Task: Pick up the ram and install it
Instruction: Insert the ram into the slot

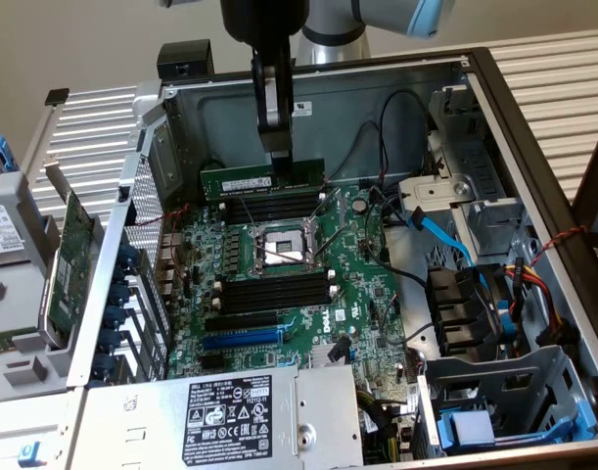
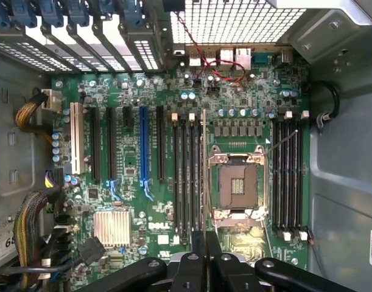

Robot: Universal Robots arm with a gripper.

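Observation:
The ram (image 1: 235, 182), a long narrow green stick with a white sticker, hangs level above the motherboard (image 1: 362, 304) at the back of the open computer case. My gripper (image 1: 277, 157) comes straight down from above and is shut on the stick's top edge near its middle. The stick hovers just over the rear bank of black memory slots (image 1: 274, 208), apart from them. In the wrist view the ram (image 2: 203, 176) is seen edge-on as a thin line running out from my gripper (image 2: 205, 242), between one slot bank (image 2: 187, 176) and the CPU socket (image 2: 234, 185).
An open CPU socket (image 1: 284, 245) lies between the two slot banks, with a second bank (image 1: 274, 291) in front. A blue cable (image 1: 445, 235), fan (image 1: 465, 308) and drive cage stand on the exterior view's right. The power supply (image 1: 230, 411) is in front, a green expansion card (image 1: 75, 245) outside the case.

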